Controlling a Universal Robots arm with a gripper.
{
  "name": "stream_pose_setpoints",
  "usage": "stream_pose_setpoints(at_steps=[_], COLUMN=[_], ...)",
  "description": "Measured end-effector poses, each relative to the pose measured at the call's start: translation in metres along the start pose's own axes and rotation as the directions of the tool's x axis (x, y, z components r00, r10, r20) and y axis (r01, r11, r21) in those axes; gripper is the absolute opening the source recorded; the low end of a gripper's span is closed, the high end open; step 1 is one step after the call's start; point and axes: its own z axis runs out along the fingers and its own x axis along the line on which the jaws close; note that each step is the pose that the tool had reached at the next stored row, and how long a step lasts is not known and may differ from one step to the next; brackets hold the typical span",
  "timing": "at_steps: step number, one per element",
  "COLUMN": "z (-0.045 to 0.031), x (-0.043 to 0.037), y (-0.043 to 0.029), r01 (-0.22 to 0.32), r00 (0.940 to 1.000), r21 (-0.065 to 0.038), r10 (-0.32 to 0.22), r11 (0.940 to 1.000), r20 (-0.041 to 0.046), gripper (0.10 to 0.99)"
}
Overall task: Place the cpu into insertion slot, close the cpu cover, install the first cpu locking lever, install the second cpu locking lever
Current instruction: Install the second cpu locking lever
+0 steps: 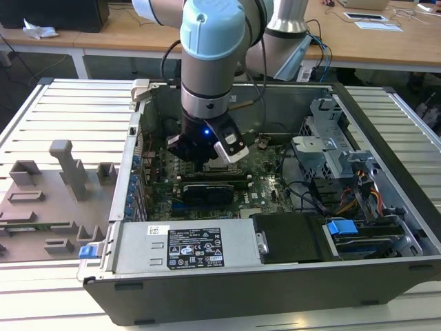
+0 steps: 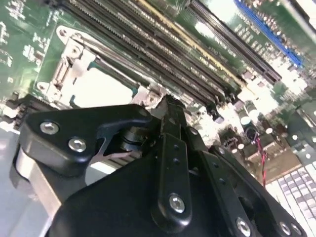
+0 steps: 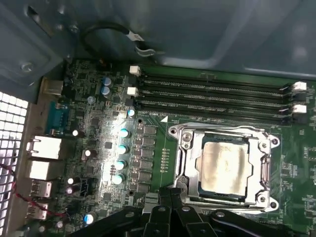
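Gripper (image 3: pixel 168 210) lowered inside the open computer case (image 1: pixel 386 179), close above the green motherboard (image 3: pixel 98 89). Black fingers (image 3: pixel 170 197) drawn together into a near-closed tip, nothing visibly clamped between them; tip sits right at the socket's edge, on the side away from the memory slots (image 3: pixel 212 96). Seen also in the second wrist view, gripper (image 2: pixel 168 106) with its narrow tip just beside the socket's corner.

Relative to the memory slots: cpu (image 3: pixel 224 168) lying flat just beside them, seated in the insertion slot (image 3: pixel 195 185), matte silver top facing up. Square, so no long axis of its own; edges parallel to the slots' long run. Cpu cover (image 3: pixel 190 168) folded down flat over the chip, its window framing the metal top, silvery frame reaching to the corner screws. Thin bright lever rod along the frame's slot-side edge; whether latched, cannot tell.

In the second wrist view, cpu (image 2: pixel 101 91) pale and bright, cover frame (image 2: pixel 64 74) around it, memory slots (image 2: pixel 163 54) running diagonally just beyond.

In the exterior view, arm wrist (image 1: pixel 207 62) upright over the motherboard's middle, gripper (image 1: pixel 204 164) pointing down, near a long black card (image 1: pixel 207 189).
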Motion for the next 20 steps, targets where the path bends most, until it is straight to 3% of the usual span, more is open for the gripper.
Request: stream_pose_setpoints(at_steps=[7,8,9,15,18,20], z=[0.0054,0.0062,0.0068,0.0051,0.0042,-0.0009], x=[-0.0497,-0.0563,-0.0606,-0.0619,-0.0633,-0.0633], y=[0.0053,0.0069,0.0092,0.0143,0.0185,0.0204], r01=[-0.006,-0.007,-0.007,-0.009,-0.009,-0.010], r00=[0.9992,0.9991,0.9989,0.9987,0.9986,0.9985], r21=[-0.004,-0.004,0.003,0.049,0.063,0.070], r10=[0.006,0.007,0.007,0.011,0.013,0.013], r11=[1.0000,1.0000,1.0000,0.9987,0.9980,0.9975], r20=[-0.0386,-0.0423,-0.0452,-0.0499,-0.0514,-0.0523], gripper=[0.106,0.106,0.106,0.106,0.106,0.106])
